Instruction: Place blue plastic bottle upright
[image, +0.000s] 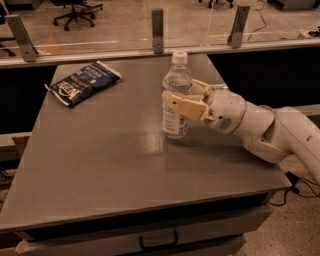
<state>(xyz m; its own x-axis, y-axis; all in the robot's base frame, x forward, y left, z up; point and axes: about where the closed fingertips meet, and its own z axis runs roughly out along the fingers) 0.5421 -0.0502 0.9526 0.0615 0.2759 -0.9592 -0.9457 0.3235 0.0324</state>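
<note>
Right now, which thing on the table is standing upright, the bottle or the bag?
The bottle, cap up, with the gripper closed around it; the bag lies flat at the far left.

The white arm (270, 131) reaches in from the right, forearm nearly level; its gripper (181, 94), mid-scene, clasps the blue plastic bottle (175, 120), one finger near, one far.
</note>
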